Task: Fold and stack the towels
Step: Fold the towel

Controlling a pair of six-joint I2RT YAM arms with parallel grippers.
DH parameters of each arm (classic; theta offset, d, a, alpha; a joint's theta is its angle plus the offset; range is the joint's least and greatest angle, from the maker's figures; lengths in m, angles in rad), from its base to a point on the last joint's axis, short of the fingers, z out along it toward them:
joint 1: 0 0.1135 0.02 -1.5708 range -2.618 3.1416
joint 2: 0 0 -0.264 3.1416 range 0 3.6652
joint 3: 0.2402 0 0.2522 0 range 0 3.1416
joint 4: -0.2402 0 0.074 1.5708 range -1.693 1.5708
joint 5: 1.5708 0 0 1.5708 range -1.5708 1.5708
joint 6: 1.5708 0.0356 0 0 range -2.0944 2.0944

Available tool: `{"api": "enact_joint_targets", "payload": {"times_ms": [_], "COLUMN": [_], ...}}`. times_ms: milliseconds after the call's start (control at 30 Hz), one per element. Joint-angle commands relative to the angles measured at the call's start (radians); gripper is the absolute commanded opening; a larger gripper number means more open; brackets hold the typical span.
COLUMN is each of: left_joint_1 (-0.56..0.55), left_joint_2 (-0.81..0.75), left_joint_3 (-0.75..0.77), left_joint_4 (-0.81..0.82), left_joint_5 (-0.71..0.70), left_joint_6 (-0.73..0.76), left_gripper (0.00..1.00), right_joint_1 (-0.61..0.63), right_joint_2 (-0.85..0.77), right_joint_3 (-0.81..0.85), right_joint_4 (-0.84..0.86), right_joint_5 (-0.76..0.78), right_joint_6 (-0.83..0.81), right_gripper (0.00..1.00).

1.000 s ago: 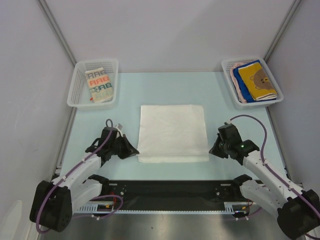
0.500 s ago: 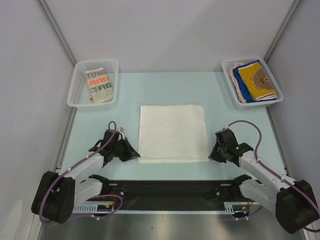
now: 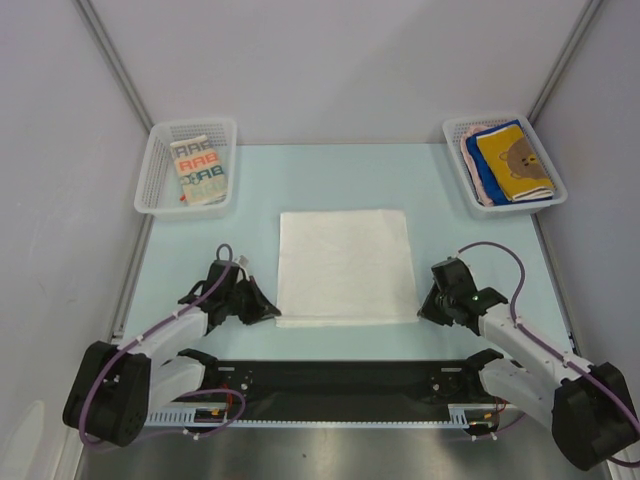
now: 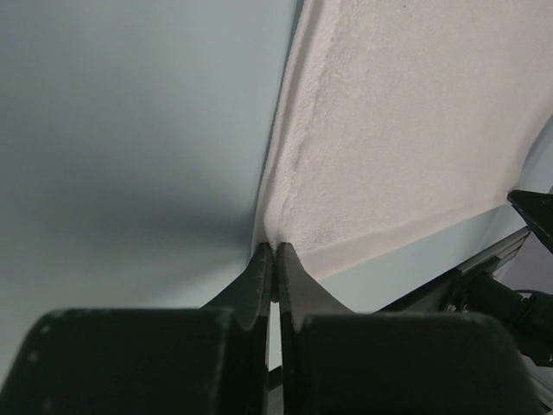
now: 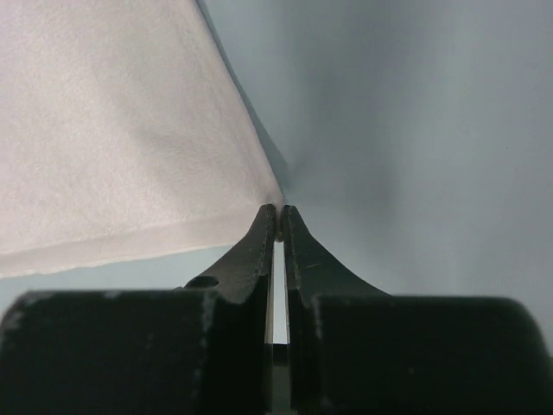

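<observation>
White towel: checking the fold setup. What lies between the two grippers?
The white towel, its near edge running from left gripper to right gripper; nothing else, top view.

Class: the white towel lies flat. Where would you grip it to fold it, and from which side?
Pinch the white towel at its two near corners, one gripper each, coming in low from the outer sides. Lying flat, it offers only thin edges; the left gripper and right gripper are closed there.

The folded towel [image 3: 197, 170] in the left basket [image 3: 152, 192] bears rows of big coloured letters (R, A and B legible); nothing else can be read.
</observation>
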Motion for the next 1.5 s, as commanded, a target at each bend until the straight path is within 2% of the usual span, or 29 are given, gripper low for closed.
{"api": "enact_joint_targets", "payload": {"times_ms": [0, 333, 800, 1100, 1467], "left_joint_1": [-0.004, -0.004, -0.004, -0.004, -0.035], "left_joint_2": [-0.047, -0.202, -0.273, -0.257, -0.084], "left_joint_3": [0.035, 0.149, 0.159, 0.077, -0.080], "left_joint_4": [-0.054, -0.233, -0.287, -0.209, -0.008], "left_joint_5": [-0.027, -0.064, -0.059, -0.032, 0.005], "left_joint_6": [0.006, 0.029, 0.025, -0.001, -0.052], "left_gripper": [0.01, 0.00, 0.00, 0.00, 0.00], "right_joint_1": [-0.002, -0.003, -0.005, -0.002, -0.002], "right_joint_2": [-0.030, -0.093, -0.163, -0.148, -0.067], "right_joint_3": [0.037, 0.160, 0.220, 0.156, 0.004], "right_joint_4": [-0.046, -0.161, -0.238, -0.188, -0.053], "right_joint_5": [0.059, 0.079, 0.093, 0.070, 0.050], "right_joint_6": [-0.001, -0.021, -0.007, 0.012, 0.041], "right_gripper": [0.00, 0.00, 0.00, 0.00, 0.00]}}
